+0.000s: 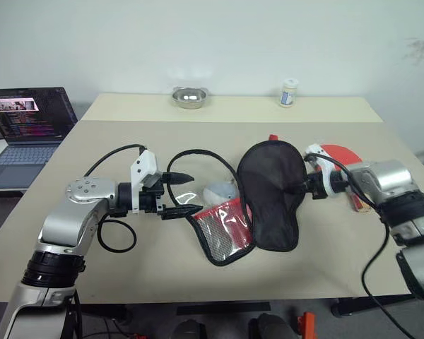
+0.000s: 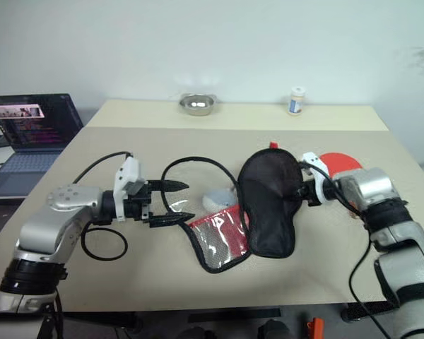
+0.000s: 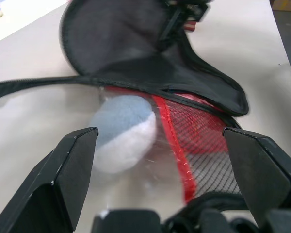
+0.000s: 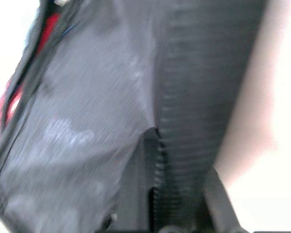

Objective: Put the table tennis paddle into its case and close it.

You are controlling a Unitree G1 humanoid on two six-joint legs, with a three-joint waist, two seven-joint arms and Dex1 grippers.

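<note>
- Nearest us, the case (image 1: 258, 205) lies unzipped on the worktop (image 1: 127, 272): its red, mesh-fronted half (image 1: 222, 229) is folded down toward the near edge, and the black half (image 1: 272, 191) is raised up beside it.
- That fabric looks soft and floppy, so I'd judge it light and likely to sag or slide if tugged by one corner. The stiffer zip rim is the place to pinch.
- The left tool (image 1: 178, 195) hovers just beside the mesh half, its two black fingers spread wide with nothing between them. The left wrist view looks at a slant across the open case.
- A small blue-and-white ball (image 1: 219, 193) rests against the case's inner fold, right where the paddle should go. It looks light and ready to roll.
- The right tool (image 2: 300, 188) sits against the black half's right edge. Its fingers are lost against the dark cloth, so I cannot tell whether it grips.
- Just beyond that wrist, the table tennis paddle (image 1: 337, 153) lies flat on the worktop, well outside the case, its red face partly hidden by the arm.
- The paddle should be rigid and light with grippy rubber. The handle is the natural hold, though it's hidden here.
- Farthest back sit a metal bowl (image 1: 189, 96) and a small bottle (image 1: 289, 92).
</note>
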